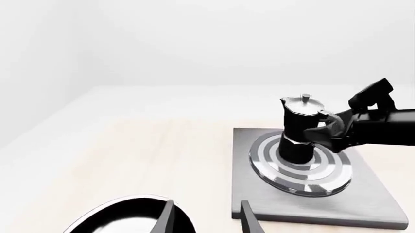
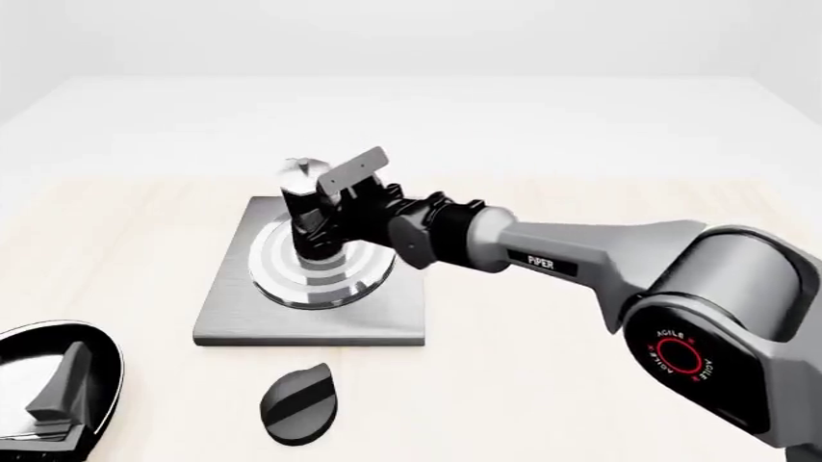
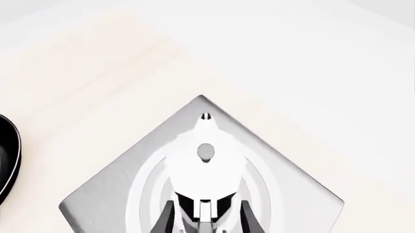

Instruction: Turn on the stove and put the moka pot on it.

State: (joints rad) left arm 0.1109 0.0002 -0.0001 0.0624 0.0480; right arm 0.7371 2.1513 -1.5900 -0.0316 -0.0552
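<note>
The moka pot (image 2: 304, 204) stands upright on the silver burner rings of the stove (image 2: 231, 313), black base down and knobbed lid up. My right gripper (image 2: 337, 217) reaches in from the right at the pot's handle side. In the right wrist view its fingers (image 3: 166, 219) are spread to either side of the pot's handle (image 3: 206, 206), with the lid (image 3: 206, 153) just ahead. The black oval knob (image 2: 299, 404) lies on the table in front of the plate. My left gripper (image 1: 207, 221) is open and holds nothing, low at the near left, away from the moka pot (image 1: 300, 128).
A black round pan (image 2: 103, 346) sits at the near left corner, directly under my left gripper (image 2: 58, 385). The pan (image 1: 123, 213) also shows at the lower left of the left wrist view. The right arm stretches diagonally across the table's right half.
</note>
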